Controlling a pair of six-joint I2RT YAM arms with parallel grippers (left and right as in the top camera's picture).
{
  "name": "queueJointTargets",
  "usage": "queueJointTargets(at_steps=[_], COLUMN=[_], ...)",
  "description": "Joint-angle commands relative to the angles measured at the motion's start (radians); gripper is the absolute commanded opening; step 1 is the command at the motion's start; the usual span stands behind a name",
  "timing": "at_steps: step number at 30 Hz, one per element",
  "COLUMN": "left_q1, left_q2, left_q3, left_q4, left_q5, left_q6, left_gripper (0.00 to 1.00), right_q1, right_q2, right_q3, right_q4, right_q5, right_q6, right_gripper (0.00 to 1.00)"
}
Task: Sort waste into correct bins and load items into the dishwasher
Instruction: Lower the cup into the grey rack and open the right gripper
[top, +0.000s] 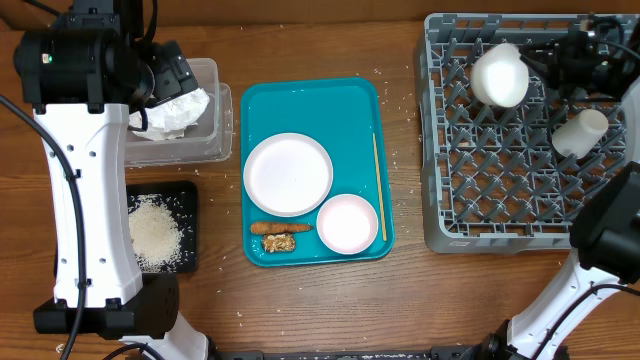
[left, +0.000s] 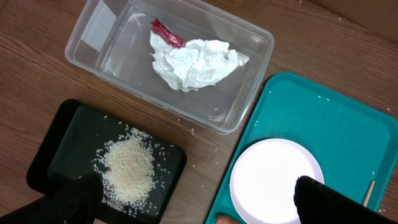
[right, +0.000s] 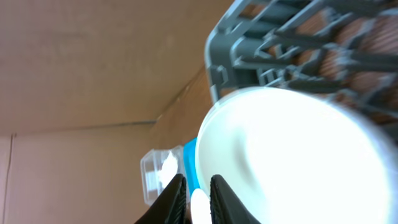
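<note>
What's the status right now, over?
Left fingers open, empty. Right fingers slightly open, empty, beside bowl at the rack. Plate and second bowl on teal tray. Cup already racked, not in the way.

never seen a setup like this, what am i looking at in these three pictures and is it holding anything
Two robot arms work at a table. One picture looks down from above; the other two come from cameras on each wrist. The left pincer hangs open and empty over a clear tub with a napkin, a black tray of rice and a teal tray bearing a plate. The right pincer is empty, beside a white bowl at the grey rack.
</note>
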Motion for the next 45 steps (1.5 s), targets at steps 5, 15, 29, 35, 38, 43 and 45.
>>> queueJointTargets(at_steps=[5, 15, 29, 35, 38, 43, 45], left_q1=[-0.002, -0.002, -0.002, -0.002, -0.002, -0.002, -0.002], left_q2=[0.008, 0.008, 0.008, 0.008, 0.008, 0.008, 0.008], left_q3=[-0.004, -0.004, -0.004, -0.004, -0.004, -0.004, -0.004], left_q4=[0.000, 0.000, 0.000, 0.000, 0.000, 0.000, 0.000], left_q5=[-0.014, -0.014, -0.014, -0.014, -0.014, -0.014, -0.014], left_q6=[0.000, 0.000, 0.000, 0.000, 0.000, 0.000, 0.000], left_gripper=[1.00, 1.00, 1.00, 1.00, 1.00, 1.00, 1.00], right_q1=[-0.070, 0.032, 0.501, 0.498, 0.499, 0.504, 0.504], right_q2=[0.001, -0.142, -0.090, -0.006, 0.013, 0.011, 0.010], right_q3=[0.004, 0.034, 0.034, 0.034, 0.032, 0.034, 0.047], right_q4=[-0.019, -0.099, -0.057, -0.070, -0.081, -0.089, -0.112], right_q5=[0.032, 0.380, 1.330, 1.335, 1.322, 1.321, 1.321], right_q6=[0.001, -0.139, -0.187, -0.192, -0.195, -0.187, -0.166], right_gripper=[0.17, 0.35, 0.83, 0.83, 0.74, 0.39, 0.20])
